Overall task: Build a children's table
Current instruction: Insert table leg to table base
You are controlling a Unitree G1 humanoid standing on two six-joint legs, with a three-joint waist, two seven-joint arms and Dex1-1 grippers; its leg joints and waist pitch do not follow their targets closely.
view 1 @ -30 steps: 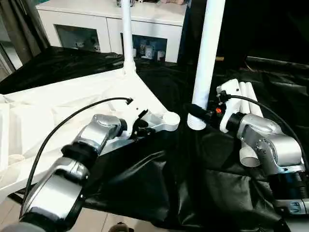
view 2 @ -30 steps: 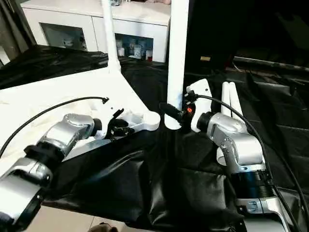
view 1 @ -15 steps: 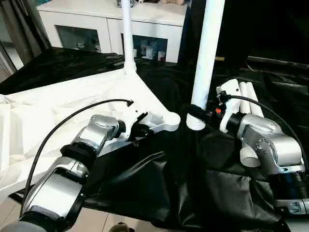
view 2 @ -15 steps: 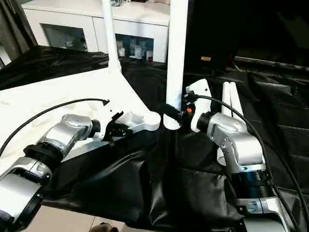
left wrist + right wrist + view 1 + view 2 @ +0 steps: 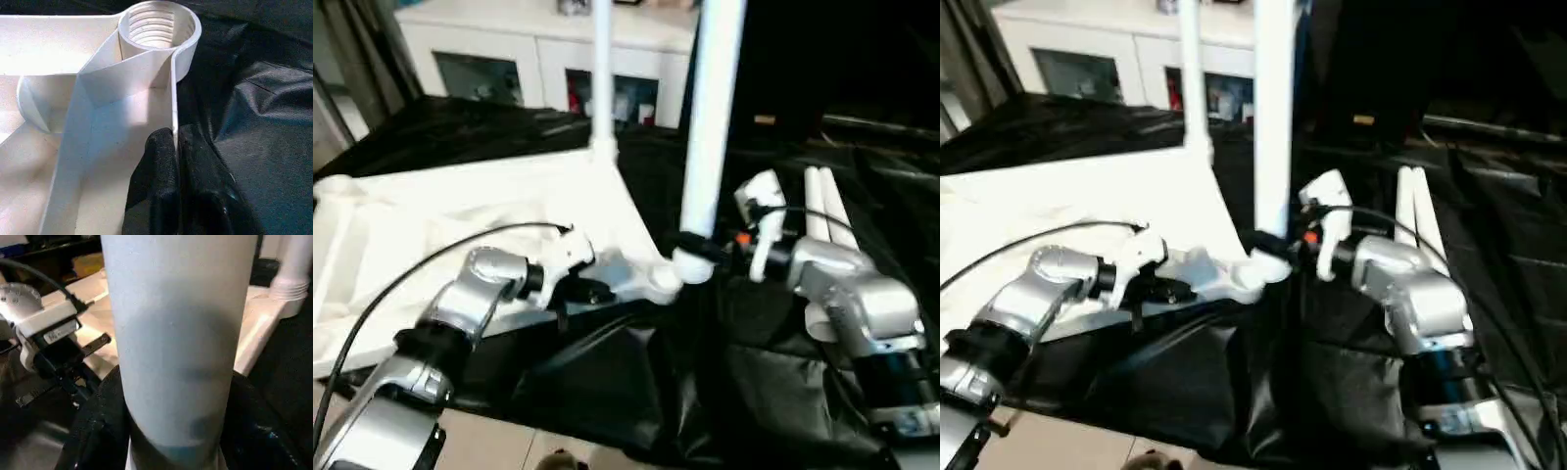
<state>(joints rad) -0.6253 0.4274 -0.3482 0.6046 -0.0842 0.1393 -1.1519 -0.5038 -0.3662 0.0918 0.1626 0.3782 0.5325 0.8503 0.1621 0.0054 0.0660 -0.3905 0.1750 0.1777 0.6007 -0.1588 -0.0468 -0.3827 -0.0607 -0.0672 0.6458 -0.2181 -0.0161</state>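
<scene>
The left gripper (image 5: 171, 161) pinches the rim of the upturned tabletop (image 5: 450, 211) beside its empty threaded corner socket (image 5: 157, 27); that pinch should hold firm against twisting. The right gripper (image 5: 697, 247) clasps 1 upright leg (image 5: 710, 127) at that corner; its foot must sit square over the socket before turning. Beyond, another leg (image 5: 601, 73) stands installed.

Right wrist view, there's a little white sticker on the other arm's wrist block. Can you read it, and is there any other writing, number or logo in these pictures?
White sticker on the left wrist's white block: dark print is there, but too blurred to read.
Tabletop: no writing visible.
Leg in the right gripper: no writing visible.
Orange spot on the right wrist: no text legible.
Cabinet: items behind its glass are too blurred to read.
</scene>
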